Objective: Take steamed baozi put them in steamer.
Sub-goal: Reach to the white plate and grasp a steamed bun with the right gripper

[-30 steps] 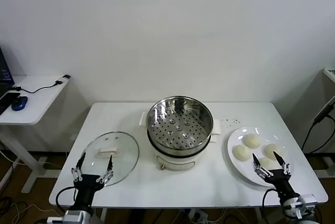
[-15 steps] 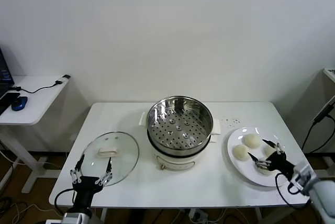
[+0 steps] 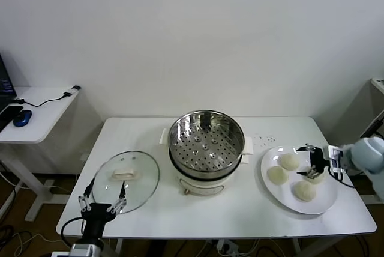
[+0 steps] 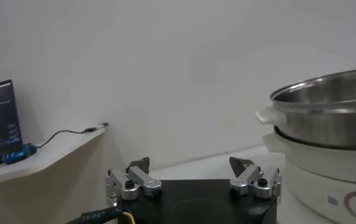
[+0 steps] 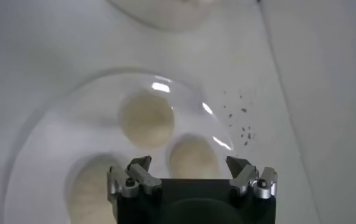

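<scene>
At the near left edge of the white rectangular table (image 3: 198, 212), the left gripper (image 3: 101, 196) hangs idle, its metal fingers with black tips spread apart. In the left wrist view the same gripper (image 4: 193, 175) shows both fingertips wide open with nothing between them. Just beyond it lies the round glass lid with a white handle (image 3: 126, 177), flat on the tabletop.

At the middle of the table stands the steamer (image 3: 206, 139) — a round shiny steel basket with a perforated bottom, sitting on a white electric cooker base (image 3: 203, 180). Its holed floor is bare, and from the left wrist camera its steel rim and the white base below fill the side of the picture (image 4: 324, 109).

To the right rests the flat white round plate (image 3: 282, 194), which carries the steamed baozi — small round off-white dough buns. One bun (image 3: 289, 161) lies at the far side of the plate, one (image 3: 277, 175) toward the steamer, and one (image 3: 305, 191) nearer the front edge. The right gripper (image 3: 312, 163) reaches in from the table's right side and hovers low over the plate's right part, just beside these buns. The right wrist view looks straight down on the plate (image 5: 44, 146): the gripper's fingers (image 5: 191, 172) stand apart, and a baozi (image 5: 193, 157) sits between them, not clamped, with another bun (image 5: 146, 119) farther along the plate and a third (image 5: 92, 189) beside one fingertip.
</scene>
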Tool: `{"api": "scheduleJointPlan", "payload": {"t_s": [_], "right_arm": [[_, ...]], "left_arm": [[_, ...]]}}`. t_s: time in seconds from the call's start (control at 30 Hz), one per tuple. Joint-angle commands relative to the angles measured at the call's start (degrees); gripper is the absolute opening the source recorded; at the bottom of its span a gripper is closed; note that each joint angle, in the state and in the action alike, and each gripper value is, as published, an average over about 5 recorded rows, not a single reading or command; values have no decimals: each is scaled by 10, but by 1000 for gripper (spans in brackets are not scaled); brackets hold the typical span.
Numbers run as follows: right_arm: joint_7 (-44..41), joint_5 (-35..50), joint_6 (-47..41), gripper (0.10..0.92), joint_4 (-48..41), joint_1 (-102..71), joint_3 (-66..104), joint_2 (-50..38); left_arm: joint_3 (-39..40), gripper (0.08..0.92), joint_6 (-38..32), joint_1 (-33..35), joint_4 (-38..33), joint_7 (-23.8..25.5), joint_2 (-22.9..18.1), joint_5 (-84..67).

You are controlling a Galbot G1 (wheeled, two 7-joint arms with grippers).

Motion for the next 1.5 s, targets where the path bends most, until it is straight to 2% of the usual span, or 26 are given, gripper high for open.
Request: {"api": "scheduleJointPlan", "payload": {"t_s": [0.03,0.47,1.0,1.23,1.5], "right_arm": [[-62,-32,26,823,-149,255,-286,51],[-44,-46,36,823,-278,211,-250,190],[-58,-42,41,818,-320,199,-243,216],[-63,-38,41,689,-321,196,-245,219],[-74,-34,46,584,-320,198,-239,218]], "left_arm": [[-1,823,1,-1,2,-1,0,-1],[-10,823,8,-14,16,-9,2,-6],[-12,823,9,-26,31,-5,2,-5],[-11,823,9,-27,34,-6,1,-2],[-12,823,8,-23,34,-6,0,-1]]}}
